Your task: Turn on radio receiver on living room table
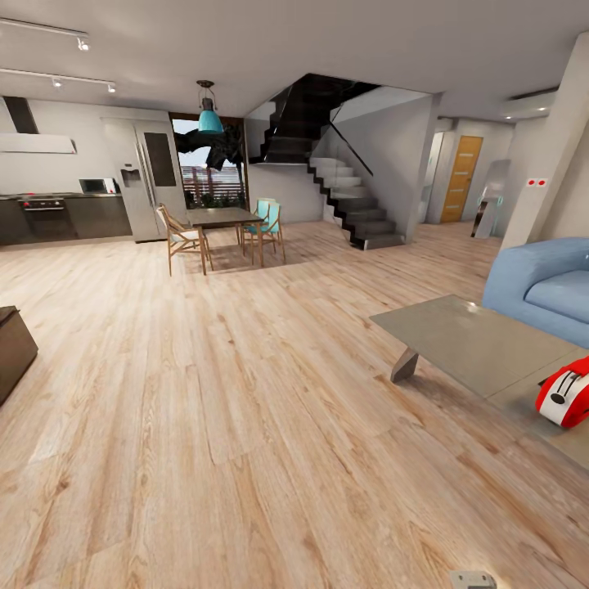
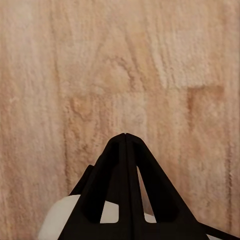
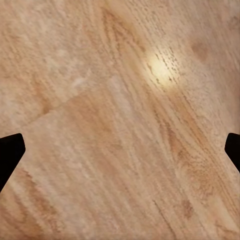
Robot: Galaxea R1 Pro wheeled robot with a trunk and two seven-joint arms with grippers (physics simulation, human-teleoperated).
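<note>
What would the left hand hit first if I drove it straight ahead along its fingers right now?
Most likely the wooden floor. In the left wrist view the left hand, fingertips together, points at bare planks with nothing between, though how far off they lie is unclear.

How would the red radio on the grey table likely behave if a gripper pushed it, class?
The radio receiver looks glossy, so fingers would probably slip. Its rounded body may rock or slide on the smooth table. It seems a rigid shell, unlikely to bend.
</note>
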